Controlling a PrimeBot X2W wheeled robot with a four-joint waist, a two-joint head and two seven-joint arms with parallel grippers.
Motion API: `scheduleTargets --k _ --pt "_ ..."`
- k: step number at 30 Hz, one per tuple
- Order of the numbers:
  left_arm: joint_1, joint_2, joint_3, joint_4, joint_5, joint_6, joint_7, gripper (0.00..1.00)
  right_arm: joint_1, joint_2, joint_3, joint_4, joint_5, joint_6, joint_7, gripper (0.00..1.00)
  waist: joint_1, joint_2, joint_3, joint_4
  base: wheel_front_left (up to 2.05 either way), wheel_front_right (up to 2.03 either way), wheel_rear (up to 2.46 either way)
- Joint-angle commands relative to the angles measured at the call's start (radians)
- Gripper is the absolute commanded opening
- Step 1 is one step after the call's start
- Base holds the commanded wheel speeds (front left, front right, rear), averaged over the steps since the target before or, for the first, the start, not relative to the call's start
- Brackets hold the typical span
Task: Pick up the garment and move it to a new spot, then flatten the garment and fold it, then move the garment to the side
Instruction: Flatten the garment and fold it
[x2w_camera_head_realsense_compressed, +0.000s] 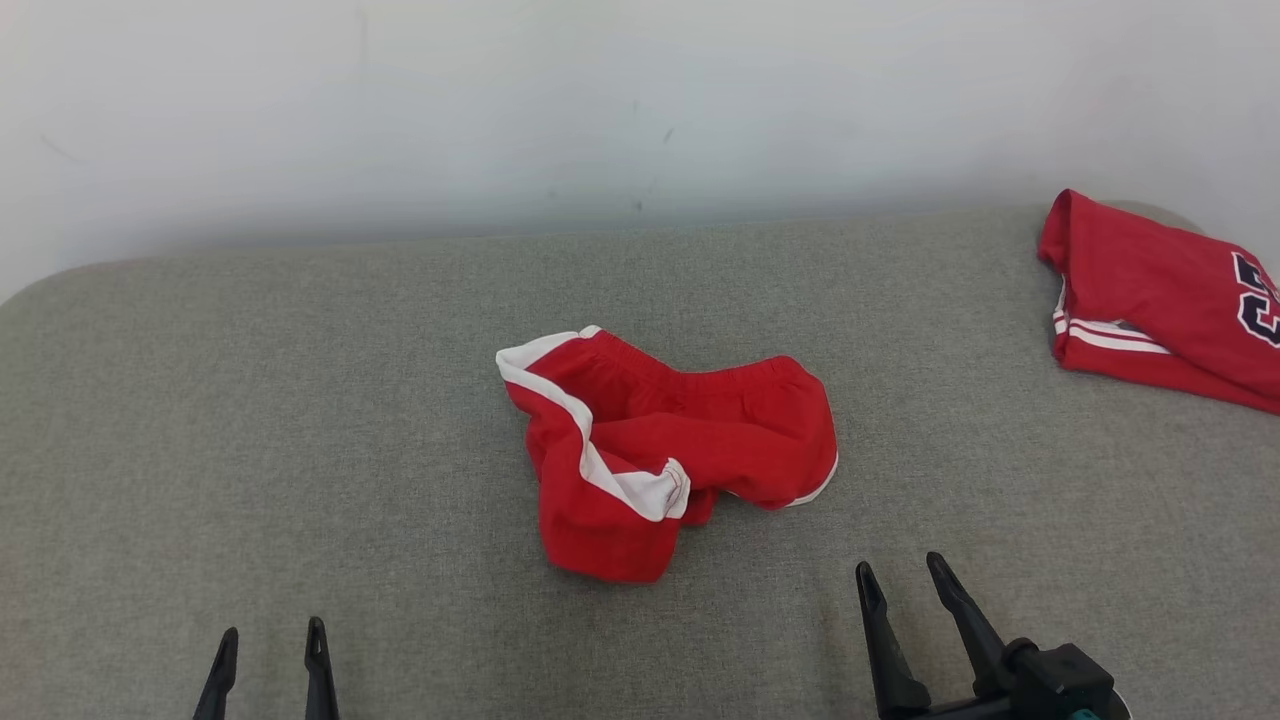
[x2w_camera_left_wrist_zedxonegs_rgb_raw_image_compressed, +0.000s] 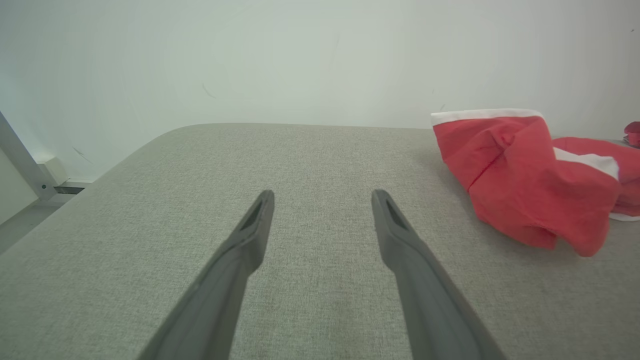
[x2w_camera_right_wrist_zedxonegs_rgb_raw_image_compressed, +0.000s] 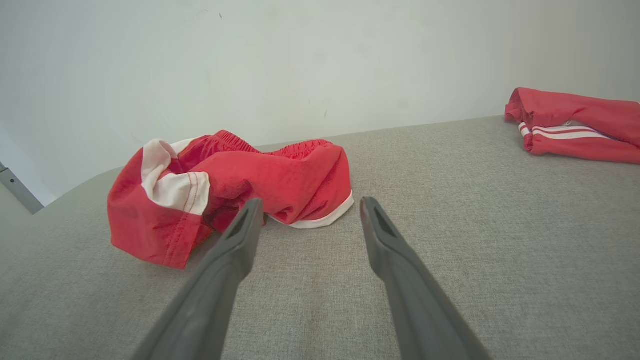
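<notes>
A wide grey fabric-covered surface (x2w_camera_head_realsense_compressed: 300, 420) with rounded corners stretches out in front of the robot, backed by a plain white wall (x2w_camera_head_realsense_compressed: 500, 100) with a few faint scuffs. Near the middle of that surface lies the garment (x2w_camera_head_realsense_compressed: 700, 430), a pair of red shorts with white trim, crumpled in a loose heap: the elastic waistband runs along its far edge, and 1 leg is folded over itself toward the robot so that a white band shows across it. Well off at the far right edge, apart from the shorts, sits a red jersey (x2w_camera_head_realsense_compressed: 1150, 280), folded, with white stripes and part of a dark number showing. Both arms hang low at the near side, neither touching any cloth. The right gripper (x2w_camera_head_realsense_compressed: 899, 564) has its 2 dark fingers spread wide and empty; the shorts lie ahead of it and to its left, and in its wrist view the white hem sits just beyond the fingertips. The left gripper (x2w_camera_head_realsense_compressed: 274, 627) is likewise spread with nothing between its fingers, over bare fabric, with the shorts well apart from it, ahead and to its right. A grey metal strut (x2w_camera_left_wrist_zedxonegs_rgb_raw_image_compressed: 20, 155) shows beyond the surface's left edge.
</notes>
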Motion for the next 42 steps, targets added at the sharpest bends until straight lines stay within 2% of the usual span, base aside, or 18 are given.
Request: scheduleTargets --k 1,22,28,36,42 --pt "-0.003 -0.002 0.002 0.002 0.006 0.004 -0.003 1.00 0.001 0.002 -0.001 0.000 -0.004 -0.003 0.000 1.00 0.0000 0.0000 -0.001 0.000 0.00 0.00 0.00" --pt "0.000 -0.002 0.004 0.011 -0.001 0.003 -0.003 1.00 0.008 0.002 0.001 -0.012 -0.013 -0.003 0.000 1.00 0.0000 0.0000 -0.012 0.015 0.00 0.00 0.00" --pt "-0.016 -0.002 -0.005 0.012 -0.009 -0.002 -0.003 1.00 -0.036 0.002 0.032 -0.006 -0.025 -0.003 0.000 1.00 0.0000 0.0000 0.001 0.061 0.00 0.00 0.00" --pt "-0.027 -0.002 -0.007 0.013 -0.021 -0.006 -0.003 1.00 -0.146 0.001 0.091 0.069 -0.037 -0.003 0.000 1.00 0.0000 0.0000 0.025 0.136 0.00 0.00 0.00" --pt "-0.045 -0.002 -0.025 0.019 -0.039 -0.010 -0.003 1.00 -0.285 -0.016 0.117 0.234 -0.007 -0.003 0.000 1.00 0.0000 0.0000 0.061 0.207 0.00 0.00 0.00"
